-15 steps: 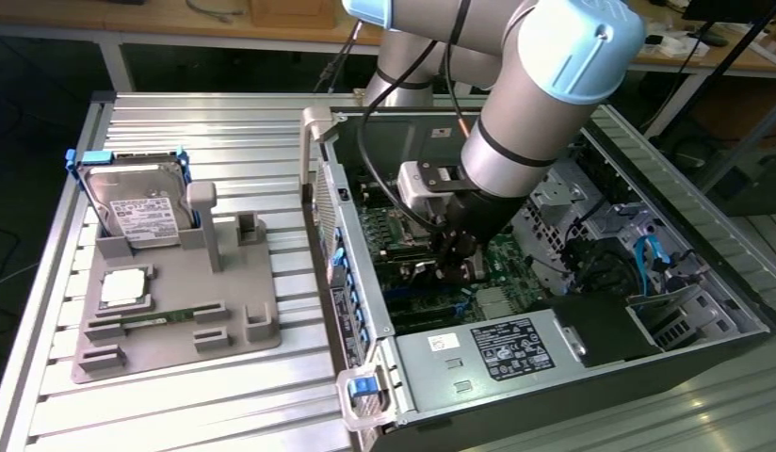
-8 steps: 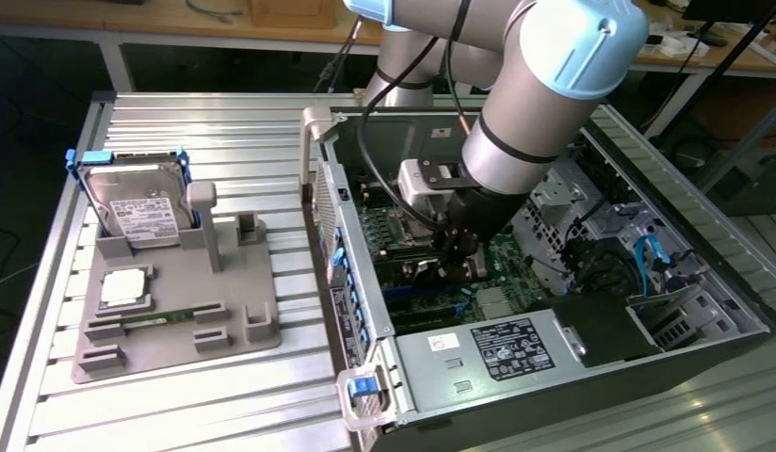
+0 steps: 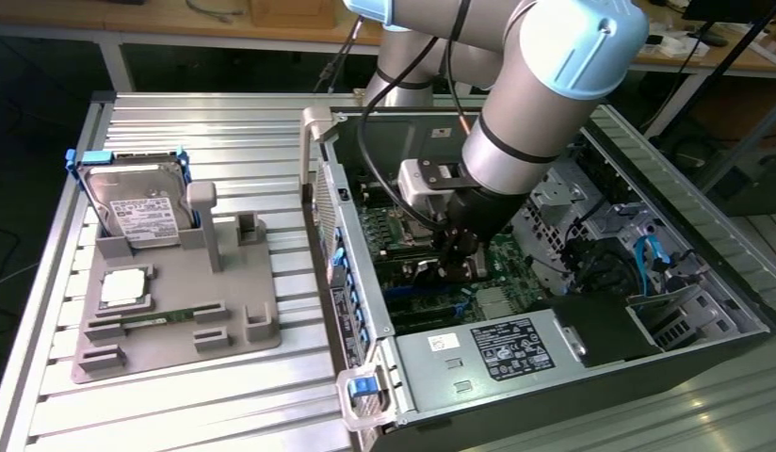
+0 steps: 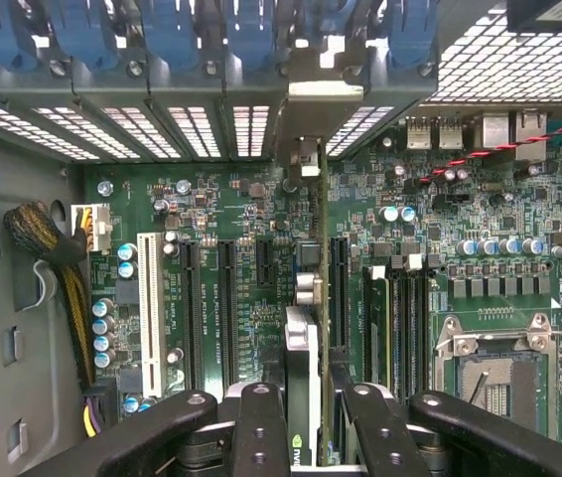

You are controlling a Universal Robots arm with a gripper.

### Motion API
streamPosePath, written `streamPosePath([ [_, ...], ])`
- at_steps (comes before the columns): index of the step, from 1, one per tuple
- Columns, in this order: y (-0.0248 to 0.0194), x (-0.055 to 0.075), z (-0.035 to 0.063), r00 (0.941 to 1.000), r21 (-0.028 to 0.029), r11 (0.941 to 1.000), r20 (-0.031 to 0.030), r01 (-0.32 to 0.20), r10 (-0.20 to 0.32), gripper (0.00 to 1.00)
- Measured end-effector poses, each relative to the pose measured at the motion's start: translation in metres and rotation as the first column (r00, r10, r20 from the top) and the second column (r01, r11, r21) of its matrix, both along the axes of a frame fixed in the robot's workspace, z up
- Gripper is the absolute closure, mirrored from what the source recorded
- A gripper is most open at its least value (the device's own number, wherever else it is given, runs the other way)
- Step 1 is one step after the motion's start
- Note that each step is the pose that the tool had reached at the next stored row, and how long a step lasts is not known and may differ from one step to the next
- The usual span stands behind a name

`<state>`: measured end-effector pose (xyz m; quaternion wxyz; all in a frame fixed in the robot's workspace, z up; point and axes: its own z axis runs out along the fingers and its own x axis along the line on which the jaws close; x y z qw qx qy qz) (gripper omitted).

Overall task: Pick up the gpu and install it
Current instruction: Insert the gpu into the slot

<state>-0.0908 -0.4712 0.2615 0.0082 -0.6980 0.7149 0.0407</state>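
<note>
The open computer case (image 3: 328, 202) is lying sideways on the tabletop (image 3: 212, 405), exposing its motherboard (image 4: 211, 214). The gripper (image 4: 306, 402) is pinching the gpu (image 4: 302, 363) narrowly, holding it edge-on over the expansion slots (image 4: 227, 308), seemingly for insertion.

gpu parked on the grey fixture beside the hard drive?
No, the gpu is clamped edge-on in the gripper above the motherboard.
</note>
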Motion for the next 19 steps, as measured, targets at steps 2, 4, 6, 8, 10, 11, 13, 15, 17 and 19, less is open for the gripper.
streamPosePath([
  [2,0.0,-0.0002,0.0,1.0,0.0,1.0,0.0,0.001,-0.001,0.73],
  [4,0.0,-0.0004,0.0001,1.0,-0.0001,1.0,-0.0002,0.001,-0.001,0.73],
  [6,-0.0001,-0.0012,0.0,1.0,0.0,1.0,0.0,0.001,-0.001,0.73],
  [8,-0.0002,-0.0024,0.0,1.0,0.0,1.0,0.0003,0.001,-0.001,0.73],
  [10,-0.0003,-0.0045,0.0,1.0,0.0,1.0,0.0004,0.001,-0.001,0.73],
  [11,-0.0004,-0.0056,0.0,1.0,0.0,1.0,0.0005,0.001,-0.001,0.73],
  [13,-0.0006,-0.0067,0.0,1.0,0.0,1.0,0.0005,0.001,-0.001,0.73],
  [15,-0.0015,-0.0069,-0.0001,1.0,0.0003,1.0,0.0007,0.001,-0.001,0.73],
  [17,-0.0016,-0.007,-0.0001,1.0,0.0002,1.0,0.0006,0.001,-0.001,0.73],
  [19,-0.0017,-0.0069,0.0,1.0,0.0,1.0,0.0005,0.001,-0.001,0.73],
])
